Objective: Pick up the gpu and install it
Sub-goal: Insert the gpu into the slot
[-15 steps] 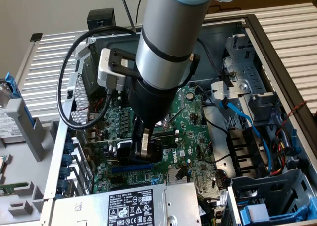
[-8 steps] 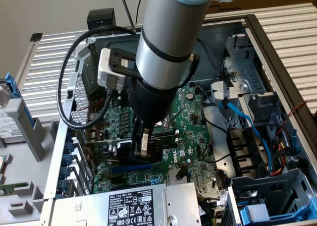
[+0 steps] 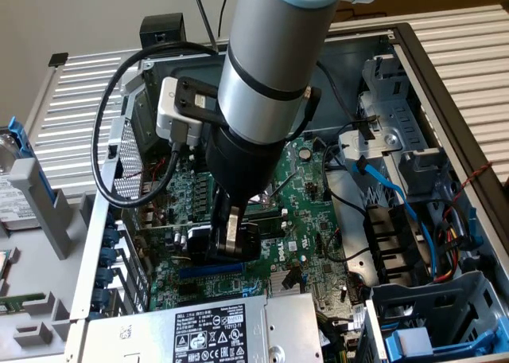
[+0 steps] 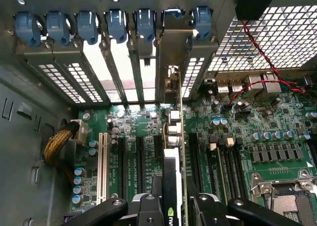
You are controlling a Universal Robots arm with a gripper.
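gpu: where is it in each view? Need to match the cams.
Exterior view: the gpu is just below centre, under the gripper, over the motherboard.
Wrist view: the gpu stands edge-on between the gripper's fingers, pointing toward the rear slots.
Shared landmark: the blue slot latches on the case's rear wall.

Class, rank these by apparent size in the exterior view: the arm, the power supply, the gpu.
1. arm, enlarged by nearness to the camera.
2. power supply.
3. gpu, partly hidden behind the arm.

Open room over the slots (image 4: 140, 161) beside the gpu (image 4: 172, 181), blue latches (image 4: 119, 23) ahead
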